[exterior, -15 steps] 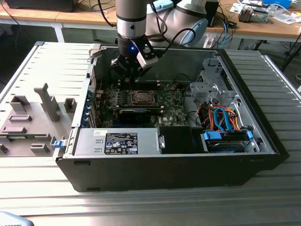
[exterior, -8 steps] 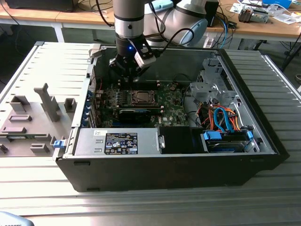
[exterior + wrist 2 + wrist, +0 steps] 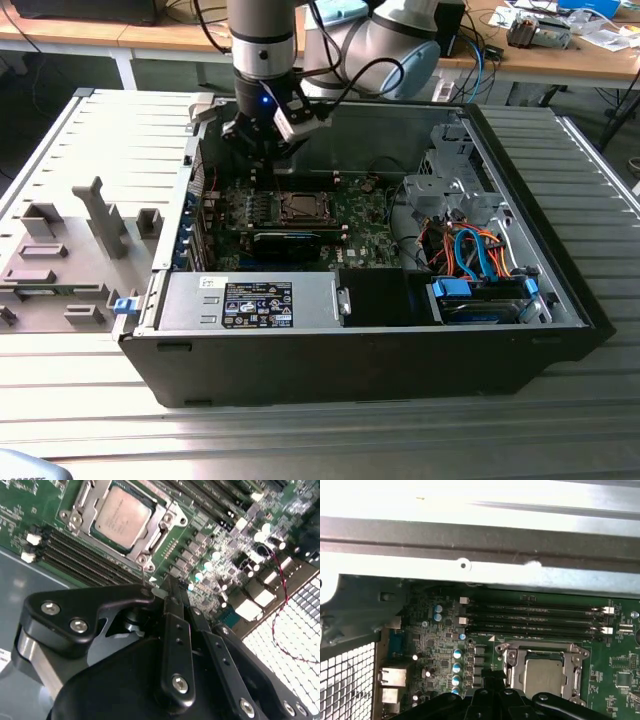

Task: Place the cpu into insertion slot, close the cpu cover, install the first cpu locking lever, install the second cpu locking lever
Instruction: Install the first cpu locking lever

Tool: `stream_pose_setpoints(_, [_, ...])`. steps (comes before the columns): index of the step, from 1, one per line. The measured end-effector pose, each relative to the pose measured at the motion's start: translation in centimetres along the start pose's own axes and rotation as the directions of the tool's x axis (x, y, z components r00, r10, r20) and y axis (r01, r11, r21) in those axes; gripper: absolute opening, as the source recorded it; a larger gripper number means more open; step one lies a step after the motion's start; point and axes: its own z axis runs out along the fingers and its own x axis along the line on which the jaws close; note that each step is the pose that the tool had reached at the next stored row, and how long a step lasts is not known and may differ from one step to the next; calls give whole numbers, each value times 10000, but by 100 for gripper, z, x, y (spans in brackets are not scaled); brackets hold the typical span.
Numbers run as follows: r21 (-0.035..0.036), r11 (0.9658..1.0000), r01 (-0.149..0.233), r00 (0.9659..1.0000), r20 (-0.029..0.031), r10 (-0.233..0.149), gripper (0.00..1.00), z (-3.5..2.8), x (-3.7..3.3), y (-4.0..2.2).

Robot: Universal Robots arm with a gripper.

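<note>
The cpu (image 3: 122, 517) lies flat in its socket on the green motherboard (image 3: 15, 500), silvery top facing up, with the metal cpu cover (image 3: 159, 534) closed as a frame around it. In the first wrist view, the cpu (image 3: 542, 676) and cover (image 3: 512, 661) sit beside the memory slots. My gripper (image 3: 169, 584) hovers just off one corner of the socket, black fingers together. A thin metal locking lever (image 3: 143, 574) stands up right beside the fingertips; I cannot tell whether they touch. In the exterior view, the gripper (image 3: 262, 170) hangs over the board on the exterior view's left of the cpu (image 3: 299, 207).
The open computer case (image 3: 560, 300) lies on a ribbed metal table. A power supply (image 3: 250, 300) fills the near side, and a drive bay with orange and blue cables (image 3: 480, 255) sits on the exterior view's right. A grey fixture tray (image 3: 70, 250) lies outside the case. Memory slots (image 3: 535, 617) run along the socket.
</note>
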Motion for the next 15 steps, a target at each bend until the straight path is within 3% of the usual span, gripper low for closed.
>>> stream_pose_setpoints(5, [-22,10000,-1,10000,6,1,11,-23,58,62])
stream_pose_setpoints(11, [-40,10000,2,10000,6,-2,11,-48,52,177])
stream_pose_setpoints(15, [-49,10000,39,10000,-4,-39,11,-47,6,179])
